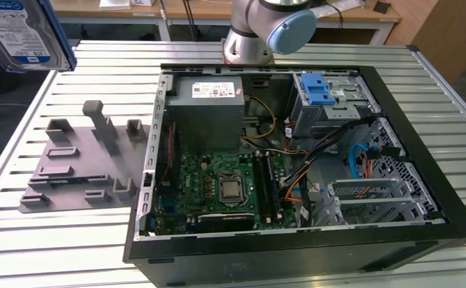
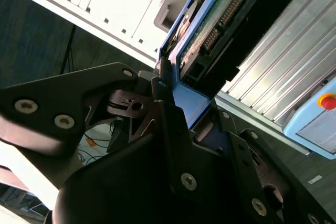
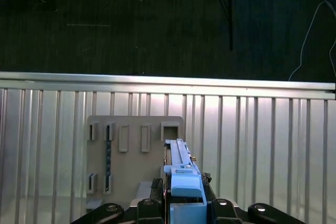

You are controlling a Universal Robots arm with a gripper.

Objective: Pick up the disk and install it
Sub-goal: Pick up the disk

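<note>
Slatted table (image 1: 81, 240) bears grey fixture (image 1: 81, 162) and open computer case (image 1: 297, 255); end effector (image 3: 185, 209) clamps the disk (image 1: 23, 33) aloft.

The disk (image 1: 17, 30) is seen silver, with a white-and-blue label and blue frame. Inside the black computer case (image 1: 297, 255) a green board (image 1: 216, 180) is shown; beside the case, a grey plate (image 1: 72, 174) on a ribbed silver table (image 1: 57, 240).

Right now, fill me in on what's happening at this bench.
The arm's tool is shut on the disk, gripping its blue carrier frame, and holds it in the air above the table, over the grey fixture. The open computer case lies beside the fixture; the disk is not yet in it.
</note>
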